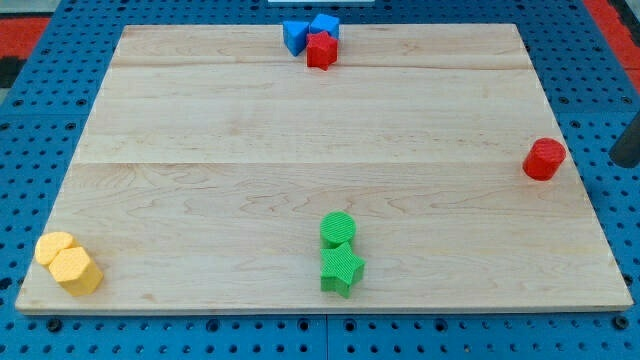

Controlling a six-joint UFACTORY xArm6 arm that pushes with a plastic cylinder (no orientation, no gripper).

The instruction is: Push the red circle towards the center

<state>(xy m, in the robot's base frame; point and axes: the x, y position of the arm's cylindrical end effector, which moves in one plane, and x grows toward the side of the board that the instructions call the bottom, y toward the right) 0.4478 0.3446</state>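
Note:
The red circle (544, 159) stands near the right edge of the wooden board (300, 130), about halfway down. My tip (626, 160) is a dark rod end at the view's right edge, off the board, to the right of the red circle and apart from it. Only its lower part shows.
A red star (321, 50) touches two blue blocks (296, 36) (325, 25) at the board's top edge. A green circle (338, 229) and a green star (341, 268) sit together at bottom centre. Two yellow blocks (56, 247) (77, 270) sit at the bottom left corner.

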